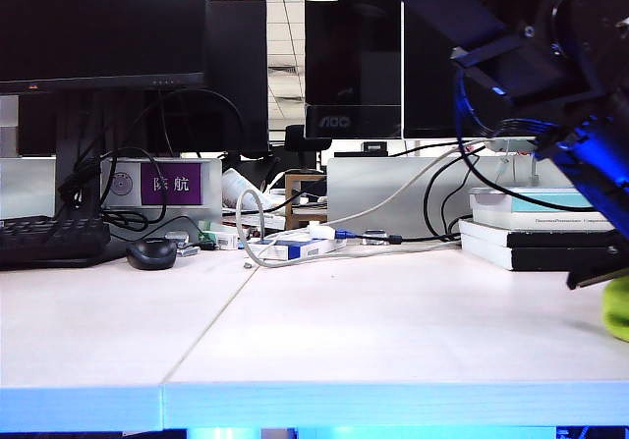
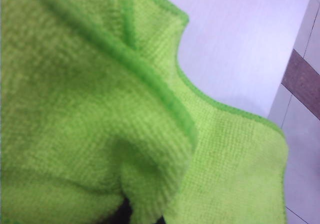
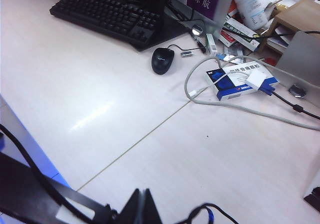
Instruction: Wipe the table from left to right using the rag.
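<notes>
Rag (image 2: pixel 100 124) filled nearly the whole left wrist view, bunched in folds right against the camera, so the left claw itself was hidden behind the cloth; it read as clenched, and the judgement was that it was grasping the rag. In the exterior view only a small yellow-green lump (image 1: pixel 617 306) showed at the far right edge, just under a dark arm — the rag sat at the right end of the bench (image 1: pixel 324 351), partly out of frame. Past the cloth, the left wrist view showed pale bench surface and then floor tiles, which suggested the cloth hung close to the bench edge.

The right claw (image 3: pixel 145 204) was closed, its dark fingertips together and holding nothing, poised above the bench near the seam between the two panels.

Further out, the clutter lay along the back of the bench: a black mouse (image 3: pixel 162 60), a keyboard (image 3: pixel 107 16), a blue-and-white box (image 3: pixel 239 81) with a looped grey cable (image 3: pixel 200 91), and a stack of books (image 1: pixel 536 233) at the right.

The risks followed from that layout. A stroke carried too far could drag the cloth off the edge — the bunched folds also meant little flat contact, so the wipe could skim. Any pass that drifted backward could snag the cable or nudge the books.
</notes>
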`<act>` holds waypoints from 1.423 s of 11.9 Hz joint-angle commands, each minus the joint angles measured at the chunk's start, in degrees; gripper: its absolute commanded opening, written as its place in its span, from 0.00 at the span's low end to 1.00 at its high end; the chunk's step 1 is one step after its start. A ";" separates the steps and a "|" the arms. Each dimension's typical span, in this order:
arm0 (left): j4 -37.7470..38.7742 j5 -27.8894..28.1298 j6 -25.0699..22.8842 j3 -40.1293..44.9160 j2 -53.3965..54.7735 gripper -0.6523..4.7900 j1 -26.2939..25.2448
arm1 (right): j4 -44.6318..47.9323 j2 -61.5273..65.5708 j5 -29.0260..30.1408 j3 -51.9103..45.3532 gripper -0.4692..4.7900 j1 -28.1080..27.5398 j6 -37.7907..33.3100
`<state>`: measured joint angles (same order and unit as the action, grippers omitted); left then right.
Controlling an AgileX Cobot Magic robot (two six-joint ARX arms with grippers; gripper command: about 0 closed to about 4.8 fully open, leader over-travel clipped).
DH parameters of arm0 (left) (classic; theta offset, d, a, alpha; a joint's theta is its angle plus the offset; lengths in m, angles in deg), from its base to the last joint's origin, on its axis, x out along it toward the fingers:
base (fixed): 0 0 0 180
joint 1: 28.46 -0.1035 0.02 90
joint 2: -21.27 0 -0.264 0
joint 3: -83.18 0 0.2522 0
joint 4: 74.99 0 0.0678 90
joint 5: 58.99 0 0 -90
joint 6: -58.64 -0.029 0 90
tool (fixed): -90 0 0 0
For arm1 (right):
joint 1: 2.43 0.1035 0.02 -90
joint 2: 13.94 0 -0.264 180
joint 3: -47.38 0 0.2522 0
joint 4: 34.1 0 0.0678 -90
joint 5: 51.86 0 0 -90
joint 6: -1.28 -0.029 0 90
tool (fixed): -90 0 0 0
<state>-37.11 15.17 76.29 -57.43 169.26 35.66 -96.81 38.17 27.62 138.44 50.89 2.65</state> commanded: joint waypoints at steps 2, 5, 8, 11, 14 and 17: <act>2.19 0.15 0.37 -2.93 2.82 0.11 0.81 | 0.74 -0.04 -0.02 0.17 0.09 0.00 0.11; 4.17 0.33 0.15 -2.93 2.82 0.11 0.81 | 0.74 -0.04 -0.04 0.17 0.09 0.00 0.13; 6.54 -3.19 -0.09 -6.80 2.64 0.58 0.04 | 0.77 -0.11 -0.07 0.17 0.09 0.00 0.13; 12.41 -3.28 -0.33 -15.17 2.60 0.98 -1.05 | 1.86 -0.85 -0.09 0.17 0.09 0.00 0.15; 16.85 -2.23 -0.52 -24.09 2.40 0.98 -3.63 | 3.76 -2.64 -0.15 0.17 0.09 0.00 0.13; 20.28 -1.97 -0.55 -27.65 2.19 0.98 -5.97 | 4.35 -4.37 -3.19 0.20 0.09 0.00 0.17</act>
<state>-18.68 13.14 76.07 -83.89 171.68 30.41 -93.90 34.65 26.59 138.44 50.89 2.65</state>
